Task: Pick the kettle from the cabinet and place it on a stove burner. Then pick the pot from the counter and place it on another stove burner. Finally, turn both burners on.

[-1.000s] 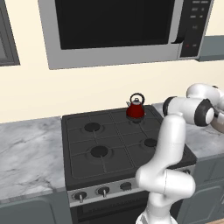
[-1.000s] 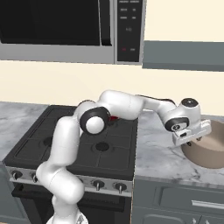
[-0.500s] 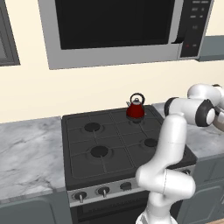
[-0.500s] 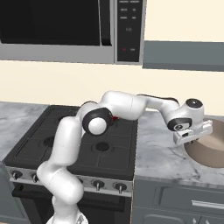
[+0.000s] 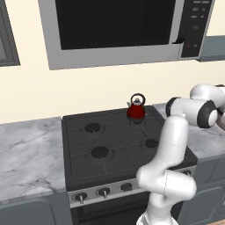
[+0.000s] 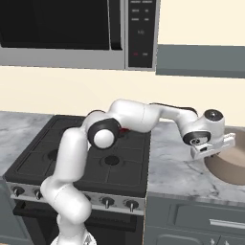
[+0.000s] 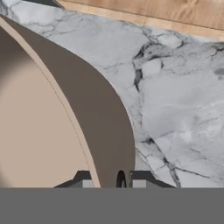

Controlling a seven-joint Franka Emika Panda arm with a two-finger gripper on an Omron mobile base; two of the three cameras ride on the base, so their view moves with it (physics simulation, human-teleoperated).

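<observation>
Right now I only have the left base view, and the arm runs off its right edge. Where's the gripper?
Observer: At the pot, which sits on the counter right of the stove.
Operator: Has it gripped?
Observer: Yes. In the hand view the gripper is shut across the pot's wall at the rim.
Operator: Anything inside the pot?
Observer: What shows of its pale inside is bare.

The left base view looks forward and down from behind, onto the cooktop (image 5: 118, 145). The right base view faces the same cooktop (image 6: 91, 155) from the other side. The hand view sits very near the pot (image 7: 52, 127) rim, directly before the pincer (image 7: 114, 180).
</observation>
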